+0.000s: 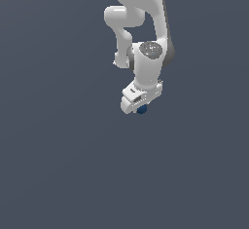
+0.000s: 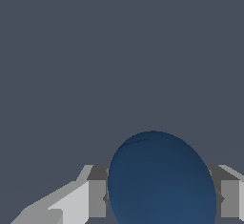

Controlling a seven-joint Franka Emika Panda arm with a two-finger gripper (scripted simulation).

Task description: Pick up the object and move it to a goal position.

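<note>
We have the ball (image 1: 142, 109) in our hand (image 1: 140, 107): in the wrist view the dark blue ball (image 2: 162, 180) sits squarely between the two fingers (image 2: 96, 198), which press in on it from either side, so the hand stands wide around it, open about the ball's width. In the exterior view only a sliver of blue peeks out under the white hand, beneath the bent arm (image 1: 146, 38).

By our reading the pick-up is done, or very nearly. We cannot tell whether the ball has left the surface, because the flat grey ground (image 1: 58, 164) gives no shadow or edge to judge height by. What is left is the carry to the goal, and we see no goal marker in either view, so we cannot say which way or how far that carry runs.

For room to move, we see none of the ground's edges or corners in either picture; the plain grey runs unbroken past the hand on every side. Nothing else stands near the hand, so we judge that any direction is open. The only body close by is our own arm above, which could limit a move back toward its base.
</note>
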